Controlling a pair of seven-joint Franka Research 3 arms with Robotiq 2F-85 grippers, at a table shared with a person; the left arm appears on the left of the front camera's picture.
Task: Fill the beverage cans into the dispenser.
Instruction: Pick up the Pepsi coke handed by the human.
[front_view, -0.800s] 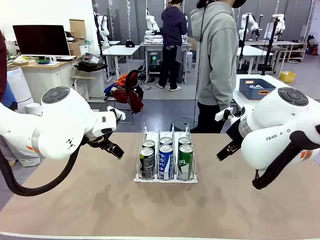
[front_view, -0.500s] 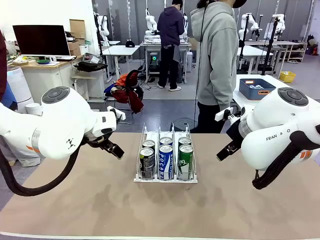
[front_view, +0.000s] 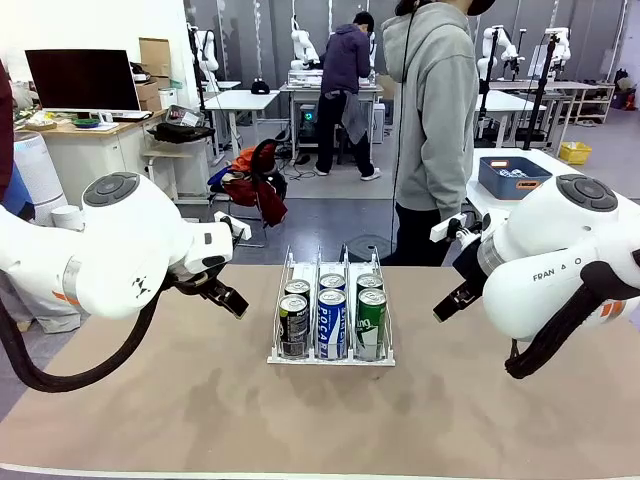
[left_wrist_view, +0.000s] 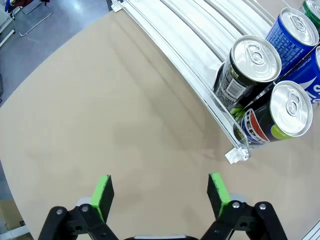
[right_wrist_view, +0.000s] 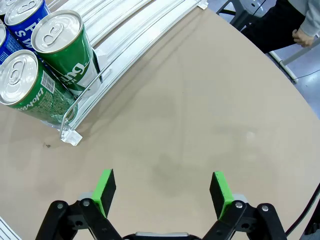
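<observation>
The dispenser (front_view: 331, 355) stands mid-table, a clear and white rack with three lanes. Each lane holds two beverage cans: black Pepsi cans (front_view: 293, 326) on the left, blue-and-white Pocari cans (front_view: 331, 323) in the middle, green cans (front_view: 370, 322) on the right. In the left wrist view the black cans (left_wrist_view: 287, 113) sit at the rack's front corner (left_wrist_view: 236, 155), up and right of my open, empty left gripper (left_wrist_view: 161, 192). In the right wrist view the green cans (right_wrist_view: 30, 85) stand up and left of my open, empty right gripper (right_wrist_view: 163, 192). Both arms hover beside the rack, left (front_view: 222, 296) and right (front_view: 450, 300).
A person in a grey hoodie (front_view: 435, 120) stands at the table's far edge behind the rack. A blue bin (front_view: 513, 177) rests on a white table at the back right. Bare tan tabletop (front_view: 320, 420) lies in front of the rack.
Neither arm nor the cans have moved. Only a person far in the background has shifted.
</observation>
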